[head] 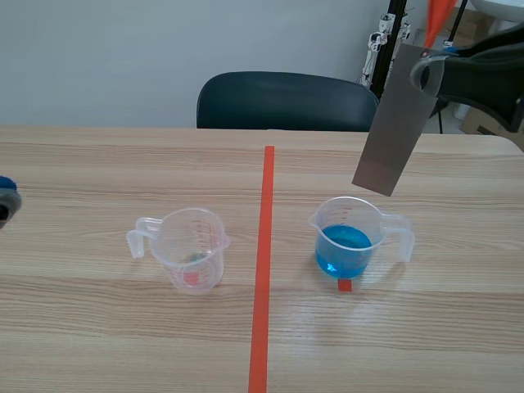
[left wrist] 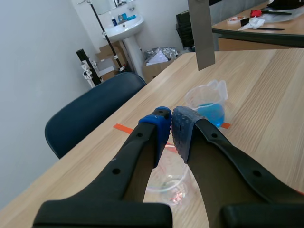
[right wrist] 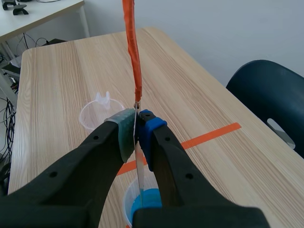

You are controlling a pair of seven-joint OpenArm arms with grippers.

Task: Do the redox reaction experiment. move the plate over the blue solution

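Operator: What's on my left?

Spotter: Your left gripper (left wrist: 171,129) hangs in the air by the table's (head: 98,344) left edge, pressed together on nothing. Right of it stands a clear plastic measuring cup (head: 190,248), seemingly empty, just left of the orange-red tape line (head: 264,270).

Operator: And the plate?

Spotter: Past the line is the clear cup of blue solution (head: 347,243), on the table's right half. The thin grey metal plate (head: 397,123) hangs in the air over it, slightly tilted, lower end above the rim and clear of the liquid. Your right gripper (right wrist: 137,124) pinches it by the top, under the orange tape tag (right wrist: 132,47).

Operator: How will it handle?

Spotter: I'd judge it stiff, light and smooth, so it may swing or slip; hold it at the top, flat across both faces.
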